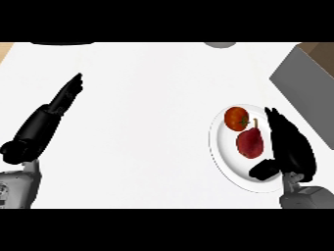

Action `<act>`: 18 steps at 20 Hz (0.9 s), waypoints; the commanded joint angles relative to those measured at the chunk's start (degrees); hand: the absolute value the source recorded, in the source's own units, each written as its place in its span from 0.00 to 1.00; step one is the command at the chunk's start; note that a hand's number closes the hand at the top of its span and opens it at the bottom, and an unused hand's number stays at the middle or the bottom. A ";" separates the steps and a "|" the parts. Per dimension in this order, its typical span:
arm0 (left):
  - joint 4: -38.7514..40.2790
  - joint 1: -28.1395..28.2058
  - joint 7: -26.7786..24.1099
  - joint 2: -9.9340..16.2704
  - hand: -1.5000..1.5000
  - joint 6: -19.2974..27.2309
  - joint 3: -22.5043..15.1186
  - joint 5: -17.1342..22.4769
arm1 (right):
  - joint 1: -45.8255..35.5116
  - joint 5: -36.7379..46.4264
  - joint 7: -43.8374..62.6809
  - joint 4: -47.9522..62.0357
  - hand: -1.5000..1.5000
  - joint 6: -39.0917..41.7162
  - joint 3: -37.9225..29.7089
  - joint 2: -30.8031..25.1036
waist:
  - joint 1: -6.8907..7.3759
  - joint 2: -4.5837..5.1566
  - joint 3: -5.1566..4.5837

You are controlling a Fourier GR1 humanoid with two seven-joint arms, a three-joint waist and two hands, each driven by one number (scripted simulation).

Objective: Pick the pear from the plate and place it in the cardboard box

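Your right hand (291,147) is open, fingers straight, just right of the pear (250,143) on the plate (224,157). 1 risk: the tomato (236,118) touches the pear's far end, so closing may shove both. Cardboard box (315,93) sits beyond the fingertips.

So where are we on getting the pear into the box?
Done: nothing moved yet; the pear lies on the plate beside a tomato. In hand: the right hand is over the plate's right side, fingers straight beside the pear, thumb below it, not closed on it. Left: grasp, lift, carry to the cardboard box at upper right. The left hand rests open at the left.
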 commanded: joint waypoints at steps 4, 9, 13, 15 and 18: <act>3.82 -3.01 -1.35 -1.26 0.50 0.54 0.19 -1.21 | -4.13 1.87 -11.48 8.07 1.00 -4.52 -1.01 -1.99 | 0.05 0.08 0.00; -2.61 1.71 1.35 -2.01 0.50 0.07 -0.88 -1.27 | -3.70 9.09 -11.49 8.93 1.00 -11.70 1.66 0.43 | 0.19 -0.01 -0.01; 0.27 -1.53 0.72 -2.60 0.50 -0.12 -1.35 -1.19 | -17.63 5.31 -16.68 23.56 1.00 -6.58 1.16 2.36 | 1.99 0.53 0.04; 1.08 -2.86 -0.52 -2.17 0.50 -0.27 -1.71 -1.89 | -24.31 2.90 -18.25 27.58 1.00 -0.82 1.09 3.09 | 3.94 1.17 0.04; 3.13 -5.01 -0.53 -1.58 0.50 -1.81 -0.48 -0.06 | -33.23 2.06 -21.98 37.37 1.00 -0.23 -0.35 4.80 | 3.75 1.29 0.05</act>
